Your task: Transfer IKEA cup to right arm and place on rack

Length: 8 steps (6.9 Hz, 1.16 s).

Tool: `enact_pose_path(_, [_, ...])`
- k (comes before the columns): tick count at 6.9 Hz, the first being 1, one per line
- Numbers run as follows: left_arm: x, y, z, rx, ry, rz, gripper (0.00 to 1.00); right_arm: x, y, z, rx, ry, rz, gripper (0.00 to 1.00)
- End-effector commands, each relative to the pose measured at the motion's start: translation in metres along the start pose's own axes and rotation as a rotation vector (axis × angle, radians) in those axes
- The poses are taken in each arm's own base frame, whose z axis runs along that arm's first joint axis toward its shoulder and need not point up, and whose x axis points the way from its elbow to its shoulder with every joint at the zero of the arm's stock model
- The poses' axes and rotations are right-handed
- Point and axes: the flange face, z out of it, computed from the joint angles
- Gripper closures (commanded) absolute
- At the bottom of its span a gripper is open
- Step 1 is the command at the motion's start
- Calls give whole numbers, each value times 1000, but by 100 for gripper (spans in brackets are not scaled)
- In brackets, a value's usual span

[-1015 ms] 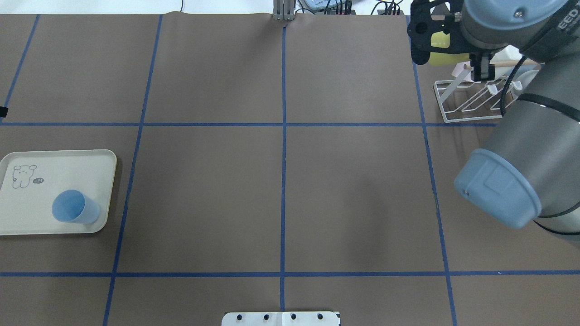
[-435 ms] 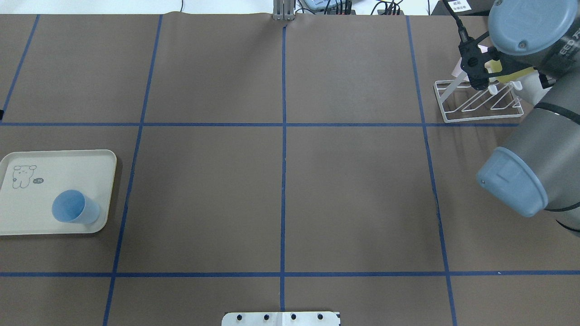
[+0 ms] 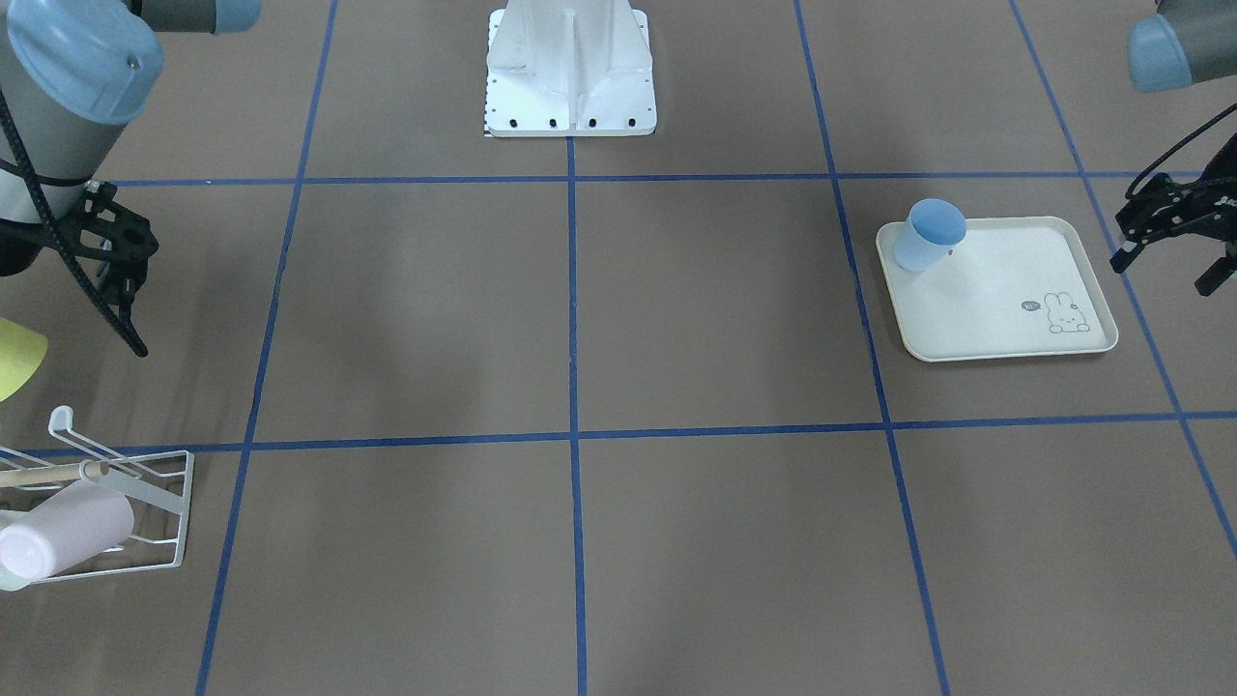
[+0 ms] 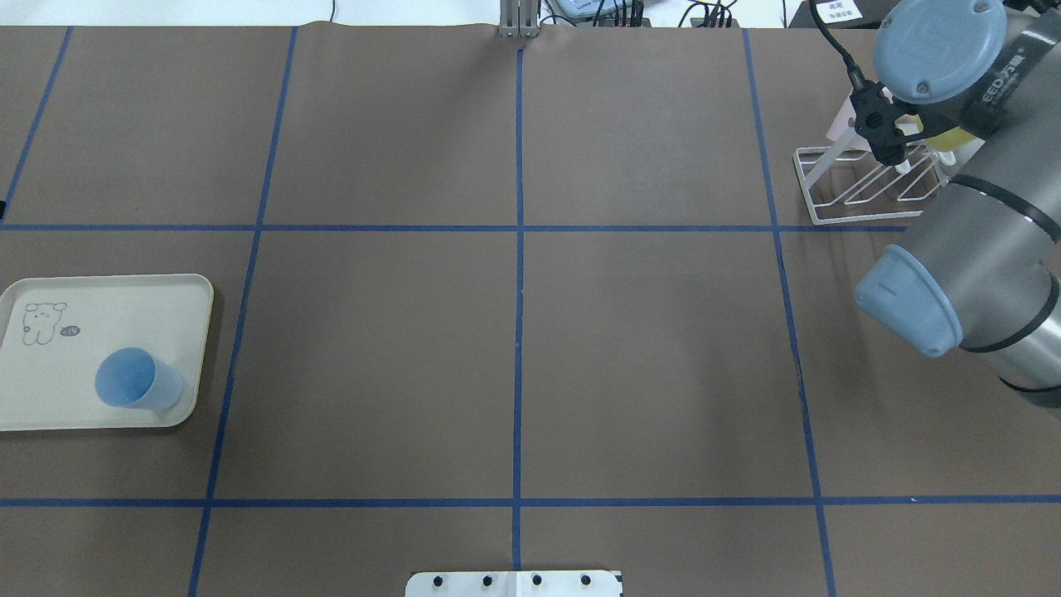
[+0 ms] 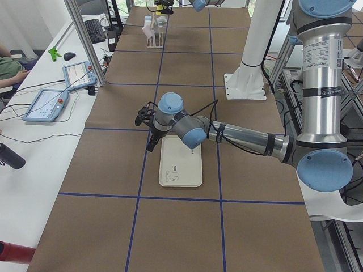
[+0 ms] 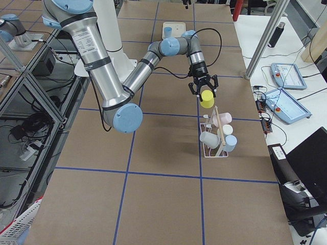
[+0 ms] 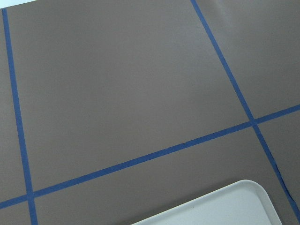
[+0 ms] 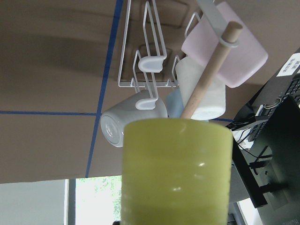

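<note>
Overhead exterior view: brown table (image 4: 646, 348) with a blue tape grid fills the frame.

Right arm (image 4: 978, 265) enters at the right edge and reaches to the upper right corner, over the rack (image 4: 862, 186).

Left arm (image 5: 244, 136), exterior left view: stretched low across mid-frame, wrist just beyond the far end of the tray. Left gripper (image 3: 1165, 232) sits at the right edge of the front-facing view, beside the tray; its fingers are spread wide.

Tray (image 4: 83, 332): cream, at the left edge of the overhead frame. Blue cup (image 4: 137, 379) stands on its lower right part.

Rack: white wire, with a wooden dowel (image 8: 211, 75) running across it. Pink cup (image 8: 234, 51) and grey cup (image 8: 133, 124) are among those on its prongs.

Right gripper (image 6: 202, 87), exterior right view: fingers pinch the yellow-green cup (image 6: 207, 98) at its upper end. The cup hangs in the air at frame centre, just above the rack's far end, not touching it. In the right wrist view the cup fills the lower middle, with the rack behind it.
</note>
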Motion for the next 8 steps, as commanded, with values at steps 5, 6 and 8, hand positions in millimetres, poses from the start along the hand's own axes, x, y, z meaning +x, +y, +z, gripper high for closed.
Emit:
enact_pose_path(5, [0,0,1,-1,-1,-6,0,-13,-12,87,-20,3,-5,66])
enact_pose_path(6, [0,0,1,-1,-1,-6,0,-13,-15,90,-22,-4,-8,66])
enact_pose_path(8, [0,0,2,-3,0,-6,0,-8,-25,110,-15,8,0,65])
